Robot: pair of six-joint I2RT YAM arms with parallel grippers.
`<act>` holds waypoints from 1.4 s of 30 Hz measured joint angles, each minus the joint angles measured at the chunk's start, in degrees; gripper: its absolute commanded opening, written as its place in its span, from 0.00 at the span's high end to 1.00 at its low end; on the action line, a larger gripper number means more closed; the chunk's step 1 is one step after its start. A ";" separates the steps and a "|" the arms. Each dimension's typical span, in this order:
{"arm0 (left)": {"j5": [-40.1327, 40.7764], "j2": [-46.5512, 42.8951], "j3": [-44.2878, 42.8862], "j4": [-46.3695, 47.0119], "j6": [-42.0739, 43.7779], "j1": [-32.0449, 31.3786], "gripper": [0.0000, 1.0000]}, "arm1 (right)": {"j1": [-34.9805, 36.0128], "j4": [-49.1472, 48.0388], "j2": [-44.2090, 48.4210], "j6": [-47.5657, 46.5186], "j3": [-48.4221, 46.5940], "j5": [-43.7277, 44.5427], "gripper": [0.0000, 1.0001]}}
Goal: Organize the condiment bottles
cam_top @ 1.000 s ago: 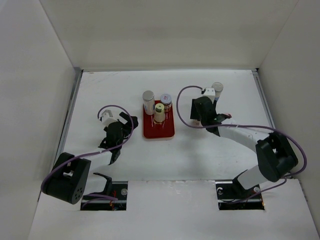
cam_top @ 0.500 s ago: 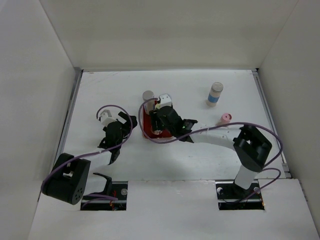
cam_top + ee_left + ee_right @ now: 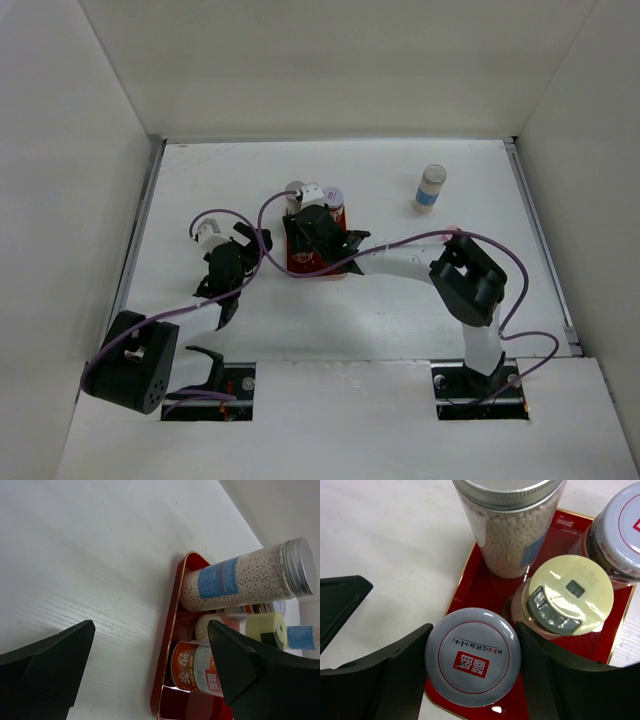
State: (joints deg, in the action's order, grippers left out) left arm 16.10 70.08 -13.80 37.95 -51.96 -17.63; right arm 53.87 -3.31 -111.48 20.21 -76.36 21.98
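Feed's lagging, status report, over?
Right claw shut on white-capped jar, red tray corner. Left claw open, empty. Yellow-capped jar crowds it. Blue-label jar out on table.

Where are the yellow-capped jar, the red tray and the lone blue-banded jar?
yellow-capped jar (image 3: pixel 570 592), right wrist view, cap top
red tray (image 3: pixel 482 592), right wrist view, bare floor
lone blue-banded jar (image 3: pixel 430 188), top external view, body

Tray (image 3: pixel 481 587), glossy red, smooth; tall jar (image 3: pixel 512 545), clear glossy wall with ribbed bright-metal cap (image 3: pixel 507 487); table (image 3: pixel 100 555), matt white with faint wood-like grain.
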 measured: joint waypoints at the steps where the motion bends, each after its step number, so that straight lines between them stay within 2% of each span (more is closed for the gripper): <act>1: 0.00 -0.04 0.02 0.00 -0.02 0.02 0.00 | 0.00 -0.22 -0.26 -0.26 -0.13 0.15 0.45; 3: 0.00 -0.09 0.17 0.00 -0.11 0.04 0.00 | 0.00 -0.66 -0.92 -0.81 -0.61 0.57 0.40; 6: 0.00 -0.22 0.57 0.00 -0.28 0.07 0.00 | 0.07 -1.42 -1.92 -1.20 -1.60 1.03 0.27; 8: 0.04 -0.28 0.74 -0.02 -0.37 0.24 0.00 | 0.24 -1.95 -2.25 -1.29 -1.90 1.33 0.22; 16: 0.50 -2.14 1.27 0.00 -0.70 0.48 0.00 | 1.09 -3.54 0.66 -1.14 -1.09 1.70 0.23; 20: 0.90 -2.93 1.79 0.00 -0.90 0.59 0.00 | 1.68 -3.58 7.45 -0.79 2.71 1.95 0.29; 21: 1.01 -2.93 1.81 0.00 -0.98 0.63 0.00 | 1.79 -3.65 9.60 -0.72 4.07 2.05 0.32; 25: 1.16 -2.86 1.81 0.00 -1.16 0.59 0.00 | 1.16 -3.69 19.26 -0.66 10.45 2.45 0.59; 27: 1.20 -2.54 1.81 0.04 -1.22 0.59 0.00 | -1.81 -3.69 23.67 -0.52 13.14 2.84 0.59; 29: 1.11 -1.84 1.81 0.04 -1.27 0.59 0.00 | -7.58 -3.58 26.67 -0.52 14.71 3.48 0.51; 30: 1.09 -1.57 1.81 0.02 -1.31 0.57 0.00 | -11.23 -3.61 27.47 -0.72 15.04 4.13 0.40; 31: 1.05 -1.40 1.81 0.02 -1.36 0.57 0.00 | -14.91 -3.61 27.78 -1.05 15.08 4.83 0.24; 34: 1.07 -1.38 1.81 0.04 -1.42 0.57 0.00 | -25.62 -3.32 27.23 -2.82 15.08 8.09 0.03; 37: 1.01 -1.07 1.81 0.04 -1.42 0.57 0.00 | -32.72 -2.40 25.29 -4.39 14.82 10.45 0.00; 42: 0.98 -0.13 1.81 0.15 -1.42 0.57 0.00 | -37.55 0.37 19.67 -5.11 11.47 10.36 0.00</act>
State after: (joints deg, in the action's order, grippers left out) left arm 17.08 69.95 -11.99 38.11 -53.39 -17.06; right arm 16.32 -2.94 -91.81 15.09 -64.88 32.34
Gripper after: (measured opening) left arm 0.997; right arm 0.998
